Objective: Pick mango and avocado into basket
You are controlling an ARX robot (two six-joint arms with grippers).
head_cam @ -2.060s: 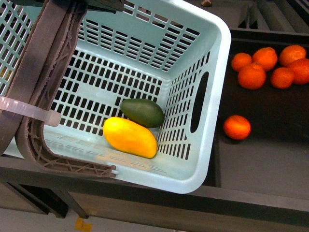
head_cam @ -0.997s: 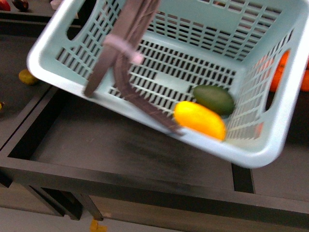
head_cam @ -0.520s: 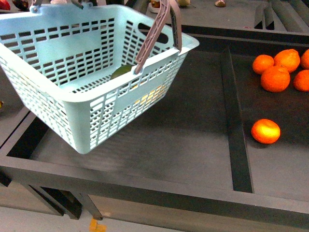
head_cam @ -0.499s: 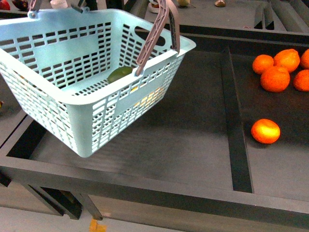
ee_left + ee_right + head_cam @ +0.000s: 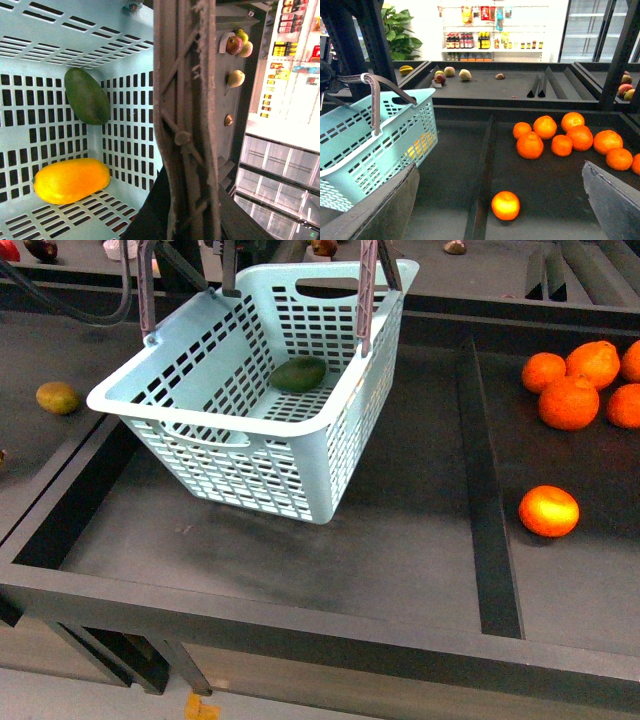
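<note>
Since half a second ago, when the basket (image 5: 250, 430) was seen tilted toward the camera, it has been swung back and lowered, and it is now held level by its brown handles (image 5: 187, 120), hanging above the dark tabletop (image 5: 400, 540). The avocado (image 5: 87, 95) is seen on the slotted floor, and the mango (image 5: 70, 180) lies just beside it, near a corner of the basket; in the front view only the avocado (image 5: 299, 374) shows, the mango being hidden by the basket wall. In the left wrist view the handles are seen running right past the camera, with both fruits lying below the left fingers, and the left fingers are pinching the handles.

The right fingers (image 5: 500, 200) are held spread wide, nothing being pinched between them. A single orange (image 5: 505, 205) lies between and beyond them on the tabletop, a cluster of oranges (image 5: 560, 135) is seen farther ahead, and the basket (image 5: 365, 145) hangs off to their left side.

Both fruits being inside, the picking is judged complete; only setting the basket down appears to be left.
</note>
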